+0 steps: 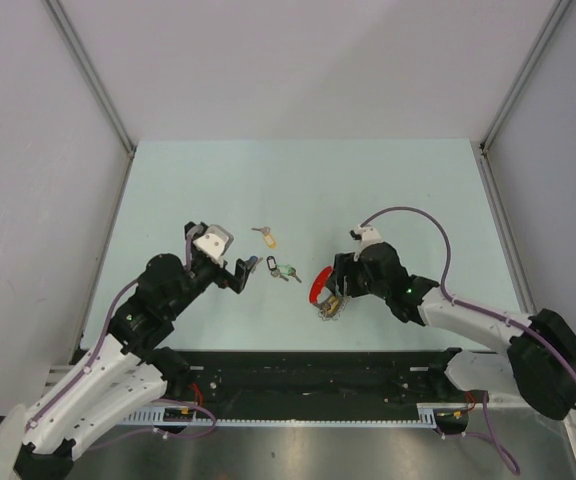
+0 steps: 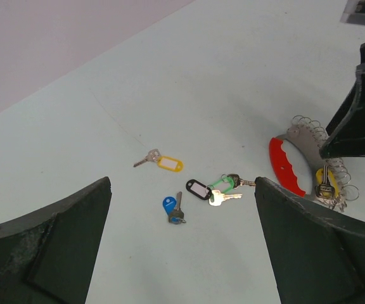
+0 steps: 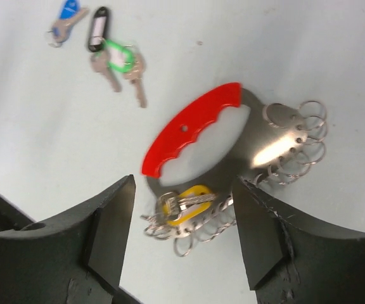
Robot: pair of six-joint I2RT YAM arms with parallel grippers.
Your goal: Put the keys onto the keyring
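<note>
Right claw (image 3: 182,182) parted astride keyring (image 3: 192,130) bearing one yellow key (image 3: 192,192).
Left claw (image 2: 182,190), spread wide, faces four loose keys (image 2: 198,189) ahead, likely next.

Beyond the keys the counter (image 1: 368,190) lies bare up to the back wall (image 1: 308,60), giving wide passage. The yellow-tagged key (image 1: 265,236) sits apart with room all round. The blue key (image 2: 173,208), black-tagged key (image 2: 198,189) and green-tagged key (image 2: 222,184) crowd together just ahead of the spread fingers of the left gripper (image 2: 182,187). The right gripper (image 1: 340,285) straddles the keyring (image 1: 320,283), blocking its right side; the red arc's left edge is exposed.
</note>
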